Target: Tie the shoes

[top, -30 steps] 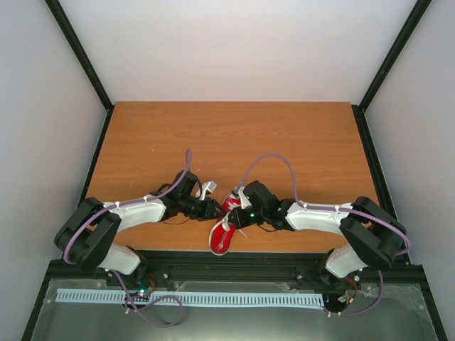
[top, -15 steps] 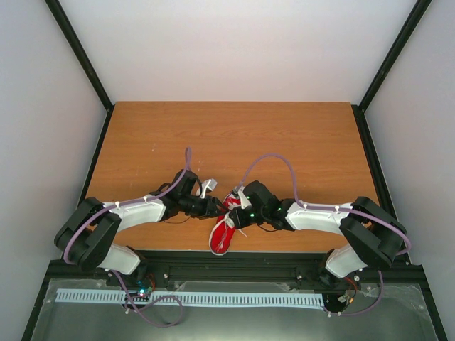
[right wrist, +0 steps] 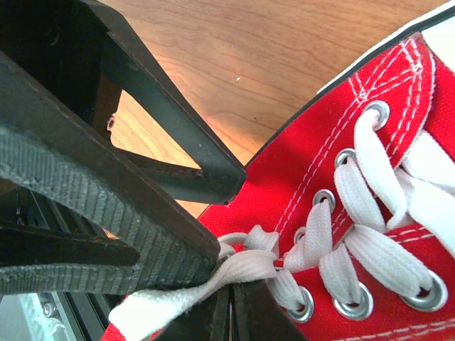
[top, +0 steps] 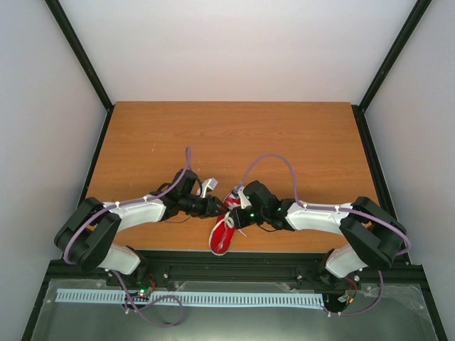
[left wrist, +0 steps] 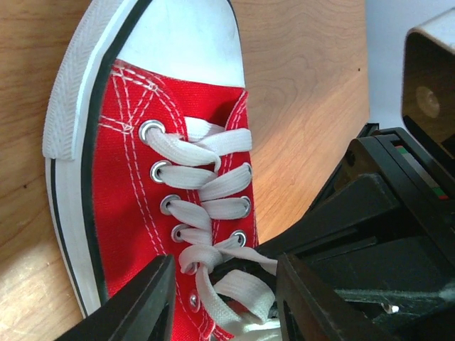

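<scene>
The red sneaker (top: 222, 238) lies near the table's front edge, between the two arms, with its white toe cap away from the arm bases. Both grippers meet over its laces. My left gripper (top: 215, 207) is open, and in the left wrist view (left wrist: 226, 284) its fingers stand either side of a loose white lace (left wrist: 238, 291) above the red upper (left wrist: 121, 185). My right gripper (top: 238, 207) is shut. In the right wrist view (right wrist: 229, 295) its fingertips pinch the lace (right wrist: 249, 266) beside the eyelets. The left gripper's ribbed finger (right wrist: 106, 206) crowds that view.
The wooden table (top: 234, 135) has black frame posts at its corners and white walls around it. A black rail (top: 234, 259) runs along the front edge just below the shoe. Purple cables (top: 274, 160) loop over both arms.
Almost nothing has moved. The left gripper has opened very slightly over the shoe's laces, and the shoe stays in place.
</scene>
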`<action>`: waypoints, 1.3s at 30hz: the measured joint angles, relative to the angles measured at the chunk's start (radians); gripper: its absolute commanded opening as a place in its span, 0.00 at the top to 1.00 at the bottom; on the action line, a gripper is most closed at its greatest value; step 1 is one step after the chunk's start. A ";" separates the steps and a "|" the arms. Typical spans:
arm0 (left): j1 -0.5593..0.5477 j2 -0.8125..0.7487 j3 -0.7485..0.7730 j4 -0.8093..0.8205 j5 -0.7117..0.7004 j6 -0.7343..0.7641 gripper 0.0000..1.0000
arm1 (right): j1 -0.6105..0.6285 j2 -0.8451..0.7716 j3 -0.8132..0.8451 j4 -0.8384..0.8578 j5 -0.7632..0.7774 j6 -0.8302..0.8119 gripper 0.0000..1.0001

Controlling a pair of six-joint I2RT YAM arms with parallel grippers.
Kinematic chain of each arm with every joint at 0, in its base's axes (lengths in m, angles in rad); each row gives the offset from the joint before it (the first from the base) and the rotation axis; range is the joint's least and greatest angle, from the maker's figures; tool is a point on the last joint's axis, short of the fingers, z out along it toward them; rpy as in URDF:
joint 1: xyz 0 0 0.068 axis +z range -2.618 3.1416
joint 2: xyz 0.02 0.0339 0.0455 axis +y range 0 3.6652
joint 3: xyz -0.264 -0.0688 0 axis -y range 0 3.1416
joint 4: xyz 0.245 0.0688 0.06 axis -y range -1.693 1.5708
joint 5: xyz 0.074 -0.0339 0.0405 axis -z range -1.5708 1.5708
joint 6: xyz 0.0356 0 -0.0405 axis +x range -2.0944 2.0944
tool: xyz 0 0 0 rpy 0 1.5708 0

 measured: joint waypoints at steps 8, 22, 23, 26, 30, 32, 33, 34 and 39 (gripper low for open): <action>-0.001 0.003 0.000 0.015 0.020 -0.006 0.72 | 0.000 0.000 0.000 0.000 0.000 0.000 0.97; -0.017 0.026 0.000 0.040 0.031 -0.020 0.97 | 0.000 0.000 0.000 -0.005 0.001 0.000 0.97; -0.018 0.026 0.000 0.040 0.028 -0.023 0.98 | 0.000 -0.001 0.000 -0.005 0.002 0.000 0.97; -0.020 0.018 0.000 0.039 0.019 -0.029 0.99 | 0.000 -0.014 -0.001 -0.013 0.012 0.000 0.97; -0.021 -0.003 -0.006 0.040 0.001 -0.038 0.99 | 0.000 -0.058 -0.006 -0.036 0.047 0.000 0.93; -0.023 -0.010 -0.011 0.041 -0.010 -0.045 0.99 | 0.000 -0.088 -0.011 -0.049 0.063 0.001 0.87; -0.024 -0.013 -0.014 0.041 -0.016 -0.049 0.99 | 0.000 -0.103 -0.013 -0.059 0.074 0.003 0.84; -0.024 -0.016 -0.019 0.041 -0.021 -0.053 0.99 | 0.000 -0.119 -0.018 -0.067 0.086 0.001 0.83; -0.024 -0.022 -0.026 0.042 -0.041 -0.062 0.99 | 0.001 -0.183 -0.044 -0.114 0.127 0.005 0.69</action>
